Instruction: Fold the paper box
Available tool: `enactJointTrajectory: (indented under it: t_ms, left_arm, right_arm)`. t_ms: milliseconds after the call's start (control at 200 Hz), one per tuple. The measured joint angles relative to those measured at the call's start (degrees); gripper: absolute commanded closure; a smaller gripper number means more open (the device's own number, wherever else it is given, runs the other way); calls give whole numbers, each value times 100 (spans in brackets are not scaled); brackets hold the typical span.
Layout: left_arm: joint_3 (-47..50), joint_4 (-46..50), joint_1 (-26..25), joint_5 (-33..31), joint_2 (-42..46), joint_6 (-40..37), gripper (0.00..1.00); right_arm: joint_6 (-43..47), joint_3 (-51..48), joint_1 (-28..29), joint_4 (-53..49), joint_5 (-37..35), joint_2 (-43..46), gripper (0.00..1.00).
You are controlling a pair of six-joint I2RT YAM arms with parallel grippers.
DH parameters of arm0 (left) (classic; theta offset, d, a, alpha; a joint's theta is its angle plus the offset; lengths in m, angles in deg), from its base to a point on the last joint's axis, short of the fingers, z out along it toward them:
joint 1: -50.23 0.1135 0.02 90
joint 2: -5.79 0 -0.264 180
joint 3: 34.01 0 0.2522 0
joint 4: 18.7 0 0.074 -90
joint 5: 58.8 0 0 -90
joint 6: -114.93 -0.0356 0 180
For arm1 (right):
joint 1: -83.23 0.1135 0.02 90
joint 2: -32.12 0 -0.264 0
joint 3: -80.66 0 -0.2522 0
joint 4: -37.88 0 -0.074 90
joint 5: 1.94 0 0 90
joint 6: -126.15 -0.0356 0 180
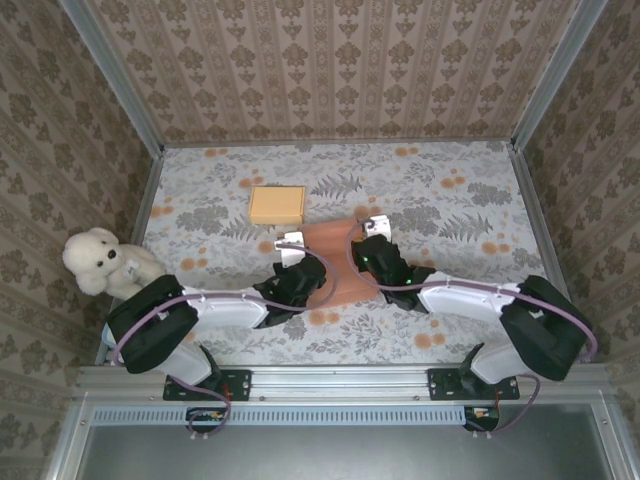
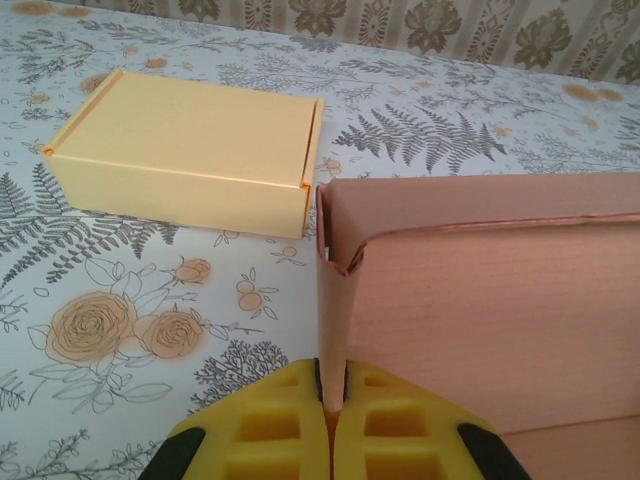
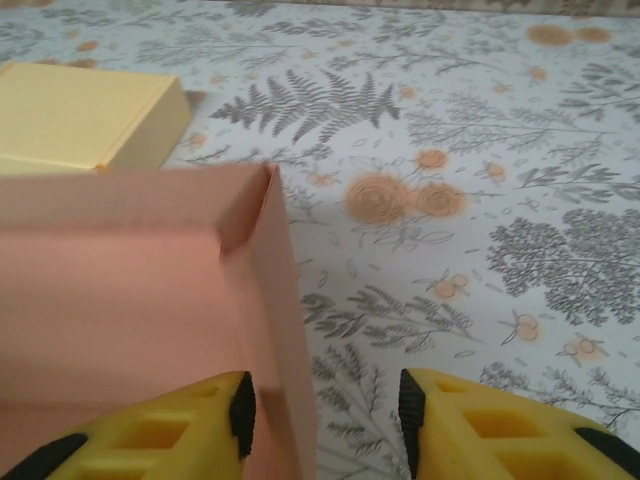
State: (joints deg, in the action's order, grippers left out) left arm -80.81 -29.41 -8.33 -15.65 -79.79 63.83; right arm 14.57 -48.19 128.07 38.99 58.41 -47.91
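Observation:
The paper box (image 1: pixel 332 243) is a pinkish-brown carton, partly folded, lying at the table's middle between both arms. In the left wrist view its left side wall (image 2: pixel 335 320) stands upright, and my left gripper (image 2: pixel 335 388) is shut on that wall's near edge. The back wall (image 2: pixel 480 290) rises to the right of it. My right gripper (image 3: pixel 325 405) is open and straddles the box's right side wall (image 3: pixel 275 300); the left finger is inside the box and the right finger is over bare table. From above, the left gripper (image 1: pixel 300 262) and right gripper (image 1: pixel 372 242) sit at the box's two ends.
A closed yellow box (image 1: pixel 277 205) lies just behind the paper box, also close in the wrist views (image 2: pixel 190 150) (image 3: pixel 80 115). A white teddy bear (image 1: pixel 100 262) sits at the table's left edge. Patterned walls enclose the floral table (image 1: pixel 450 200).

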Motion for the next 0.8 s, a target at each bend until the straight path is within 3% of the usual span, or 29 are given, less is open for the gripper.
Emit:
enactJointTrajectory:
  t_ms: [175,355,565,800]
  left_arm:
    - [2,-170,592,708,0,-487,100]
    - [7,-184,1167,1917,125,-1534,100]
    - [-240,507,1071,3053,592,-2710,100]
    - [-1285,1902,601,3226,415,-3685,100]
  right_arm:
    - [-111,-431,0,-221,533,1255,48]
    - [-236,-614,-2,-802,474,2601,47]
    - [-610,-1266,0,-933,227,3674,47]
    - [-914,-2162,0,-1152,125,4693,47]
